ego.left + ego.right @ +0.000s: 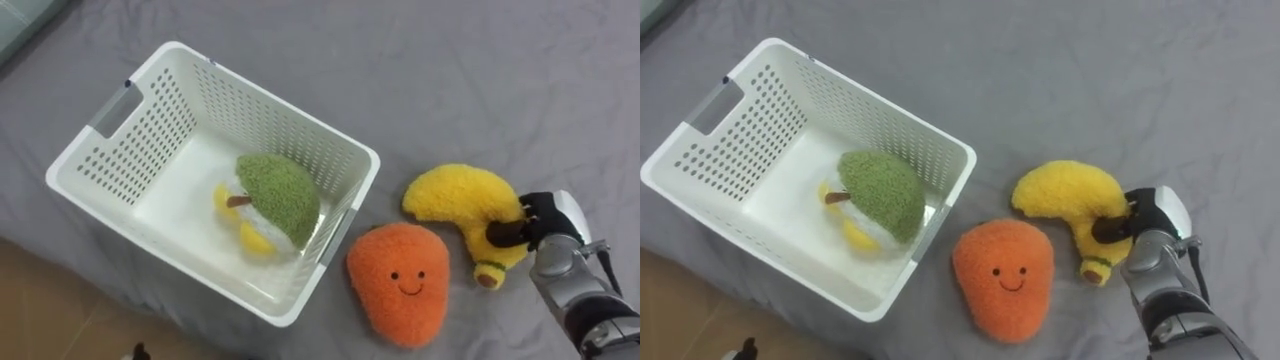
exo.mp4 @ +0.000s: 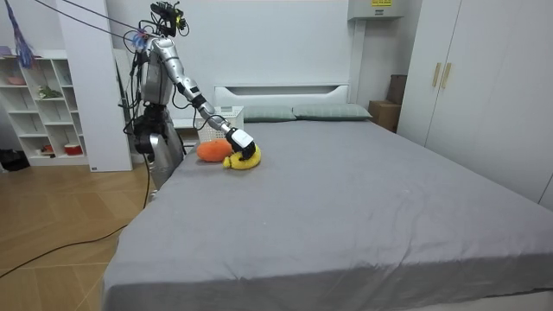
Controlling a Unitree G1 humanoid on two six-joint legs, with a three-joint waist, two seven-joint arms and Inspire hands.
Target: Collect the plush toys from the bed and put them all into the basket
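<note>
1. Right hand (image 1: 555, 225) reaches the banana plush (image 1: 455, 195) from the side away from the basket (image 1: 250, 110). Its fingers are curled round the narrow stalk end, so it is clamped on the toy.
2. My read on the grip: that end is the thinnest part and fits the hand, while the fat middle wouldn't.
3. The banana lies on the bed (image 1: 500, 70), off the basket's corner, beyond the orange plush (image 1: 400, 285). It doesn't look lifted.
4. The orange plush lies face up, just beside the basket's corner, between basket and banana. It is loose.
5. A green plush fruit (image 1: 285, 195) is inside the basket, against the wall nearest the orange plush, so that one looks collected.
6. The basket sits at the bed edge by the robot, which probably keeps the carry short.
7. The banana is fuzzy yellow and curved, with a brown tip. It looks soft and will likely squash under the grip.
</note>
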